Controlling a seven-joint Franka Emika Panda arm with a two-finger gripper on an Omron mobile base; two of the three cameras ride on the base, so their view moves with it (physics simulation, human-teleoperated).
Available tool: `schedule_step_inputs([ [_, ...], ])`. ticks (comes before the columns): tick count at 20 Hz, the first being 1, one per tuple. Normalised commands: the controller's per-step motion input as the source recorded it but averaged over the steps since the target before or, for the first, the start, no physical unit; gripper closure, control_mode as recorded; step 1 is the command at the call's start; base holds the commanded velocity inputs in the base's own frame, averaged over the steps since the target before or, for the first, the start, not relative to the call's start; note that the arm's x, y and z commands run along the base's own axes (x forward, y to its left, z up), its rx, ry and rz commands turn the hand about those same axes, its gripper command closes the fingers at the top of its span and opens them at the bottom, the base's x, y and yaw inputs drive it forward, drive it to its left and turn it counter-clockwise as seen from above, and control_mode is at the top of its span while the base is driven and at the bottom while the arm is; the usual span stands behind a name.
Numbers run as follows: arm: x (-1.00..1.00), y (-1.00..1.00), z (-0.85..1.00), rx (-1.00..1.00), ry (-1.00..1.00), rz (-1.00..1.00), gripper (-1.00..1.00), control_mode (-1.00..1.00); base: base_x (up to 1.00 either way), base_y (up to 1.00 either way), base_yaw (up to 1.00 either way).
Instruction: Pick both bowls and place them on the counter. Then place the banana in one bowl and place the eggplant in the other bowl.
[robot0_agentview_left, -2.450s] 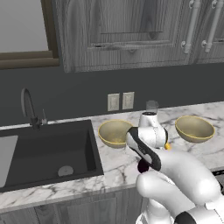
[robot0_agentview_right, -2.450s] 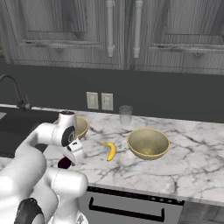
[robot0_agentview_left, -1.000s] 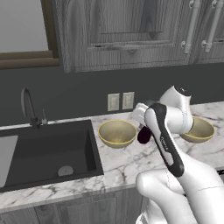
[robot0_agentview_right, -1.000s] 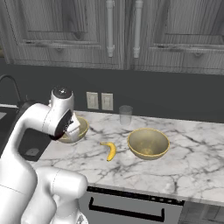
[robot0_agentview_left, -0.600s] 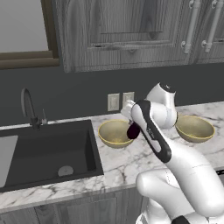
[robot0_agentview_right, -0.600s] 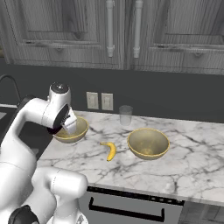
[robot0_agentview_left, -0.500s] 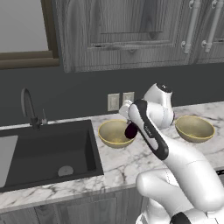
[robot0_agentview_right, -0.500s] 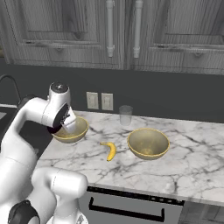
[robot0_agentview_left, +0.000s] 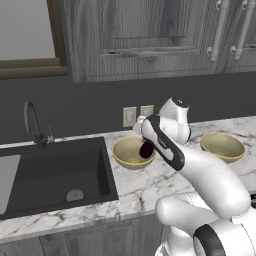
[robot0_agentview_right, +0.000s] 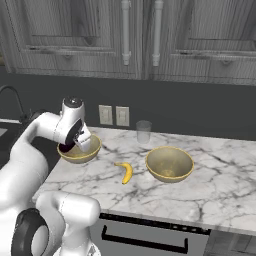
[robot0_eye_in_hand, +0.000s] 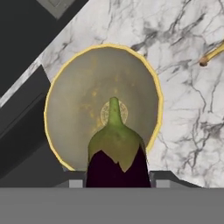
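Eggplant (robot0_eye_in_hand: 117, 161) sits clamped between the fingers of the gripper (robot0_eye_in_hand: 117, 180), its green cap and stem pointing away from the hand, straight over the middle of the bowl (robot0_eye_in_hand: 78, 109) below. From the left base camera the dark fruit (robot0_agentview_left: 146, 149) hangs above that bowl's (robot0_agentview_left: 125, 155) rim, beside the sink (robot0_agentview_left: 50, 170). Only the right base camera shows the whole banana (robot0_agentview_right: 126, 172) on the counter (robot0_agentview_right: 215, 190), between this bowl (robot0_agentview_right: 75, 156) and the second bowl (robot0_agentview_right: 170, 164).
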Motion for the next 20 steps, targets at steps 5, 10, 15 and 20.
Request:
schedule_step_inputs([
  [5,0.24,0.05,-0.26,-0.04,0.01,0.00,1.00,-1.00,0.00,0.00,0.00],
  [10,0.22,0.11,-0.23,-0.06,0.04,0.00,1.00,-1.00,0.00,0.00,0.00],
  [15,0.21,0.10,-0.22,-0.06,0.03,0.00,1.00,-1.00,0.00,0.00,0.00],
  [20,0.19,0.06,-0.22,-0.04,0.02,0.00,1.00,-1.00,0.00,0.00,0.00],
])
